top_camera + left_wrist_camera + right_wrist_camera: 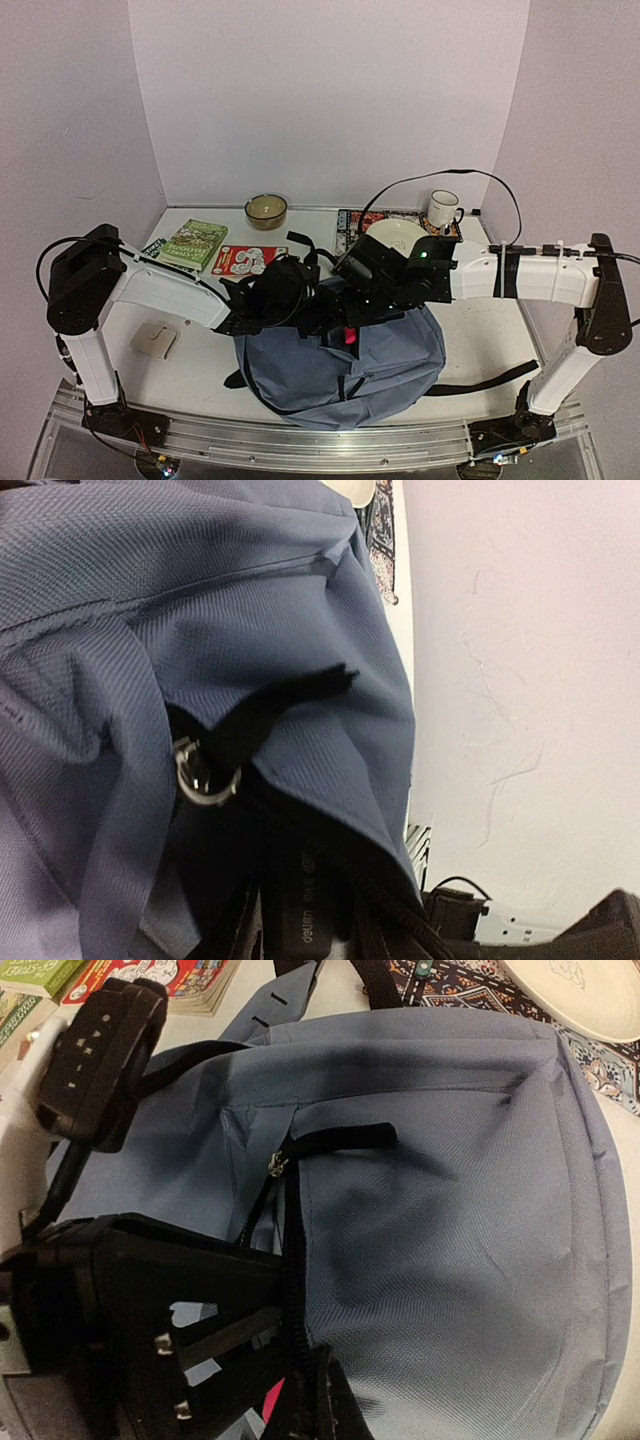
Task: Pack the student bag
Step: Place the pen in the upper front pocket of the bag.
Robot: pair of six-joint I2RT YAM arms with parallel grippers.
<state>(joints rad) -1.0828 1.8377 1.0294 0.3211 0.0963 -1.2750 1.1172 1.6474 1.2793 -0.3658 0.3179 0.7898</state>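
The student bag (pixel 340 370) lies flat at the table's near middle, blue-grey with black straps. Its fabric fills the left wrist view (pixel 250 610) and the right wrist view (pixel 450 1210). My left gripper (pixel 285 300) sits at the bag's top left edge, shut on a slim black item with white print (pixel 303 900). The item's far end points into the dark pocket opening below a metal zipper ring (pixel 205 780). My right gripper (pixel 365 298) is shut on the bag's black zipper edge (pixel 300 1290), holding it up. Something small and red (pixel 268 1405) shows beside that grip.
At the back stand a bowl (pixel 266 210), a white mug (pixel 443 209) and a pale plate (pixel 395 235) on a patterned mat (pixel 350 222). A green book (pixel 195 243) and a red-and-white book (pixel 248 261) lie left. A small beige square (pixel 153 341) lies near left.
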